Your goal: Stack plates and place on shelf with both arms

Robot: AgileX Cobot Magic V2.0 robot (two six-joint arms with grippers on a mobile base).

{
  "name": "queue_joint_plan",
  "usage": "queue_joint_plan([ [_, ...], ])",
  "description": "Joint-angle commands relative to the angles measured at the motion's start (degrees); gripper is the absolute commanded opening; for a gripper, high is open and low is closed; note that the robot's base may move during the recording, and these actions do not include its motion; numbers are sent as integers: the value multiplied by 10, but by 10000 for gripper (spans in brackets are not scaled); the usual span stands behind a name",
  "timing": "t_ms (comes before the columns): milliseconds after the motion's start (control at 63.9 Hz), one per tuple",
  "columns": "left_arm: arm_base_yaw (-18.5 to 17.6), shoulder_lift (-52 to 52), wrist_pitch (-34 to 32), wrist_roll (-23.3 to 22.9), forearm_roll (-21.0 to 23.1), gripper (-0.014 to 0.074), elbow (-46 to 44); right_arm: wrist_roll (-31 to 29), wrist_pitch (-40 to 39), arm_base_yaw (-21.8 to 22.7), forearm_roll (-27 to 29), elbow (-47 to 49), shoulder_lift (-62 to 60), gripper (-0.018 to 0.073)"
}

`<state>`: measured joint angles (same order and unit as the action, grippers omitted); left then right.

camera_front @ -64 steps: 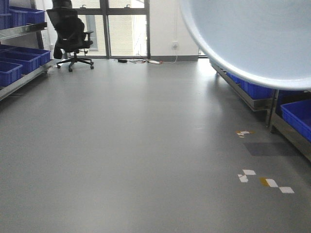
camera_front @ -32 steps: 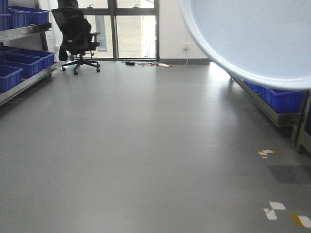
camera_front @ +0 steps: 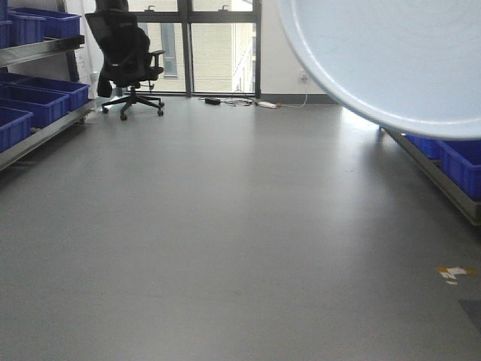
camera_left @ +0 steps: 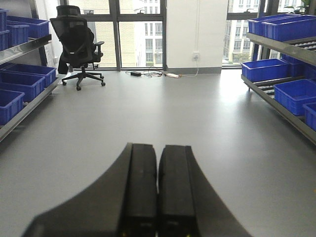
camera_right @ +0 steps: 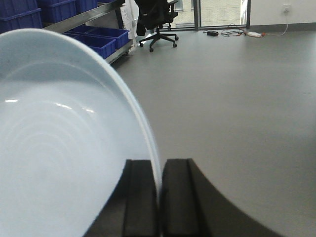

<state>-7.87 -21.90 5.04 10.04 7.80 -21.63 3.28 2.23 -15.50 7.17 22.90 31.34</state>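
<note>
Holding: plate (camera_right: 59, 148), rim clenched in my right pincer (camera_right: 159, 182), body at nine o'clock; risk: thin grip, may pivot loose.

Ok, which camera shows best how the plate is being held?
The right wrist view: the rim of the plate sits pinched in the right tool. The front view shows only a large part of the plate in its upper right corner, no tool. The left wrist view shows no plate, just the left tool, shut and empty.

Warehouse-like storeroom, steel racks (camera_left: 277, 45) of blue bins (camera_left: 264, 69) (both sides), bare grey floor (camera_left: 163, 108), office chair (camera_left: 76, 42)
</note>
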Motion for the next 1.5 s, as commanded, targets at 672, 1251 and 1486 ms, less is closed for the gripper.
queue_joint_plan([
  [672, 0, -4, -47, -4, 1, 80, -17, 0, -56, 3, 3, 18, 0, 52],
  [1251, 0, -4, -47, -4, 1, 80, -17, 0, -56, 3, 3, 18, 0, 52],
  [1486, 0, -8, -47, -4, 1, 80, -17, 0, -56, 3, 3, 18, 0, 52],
])
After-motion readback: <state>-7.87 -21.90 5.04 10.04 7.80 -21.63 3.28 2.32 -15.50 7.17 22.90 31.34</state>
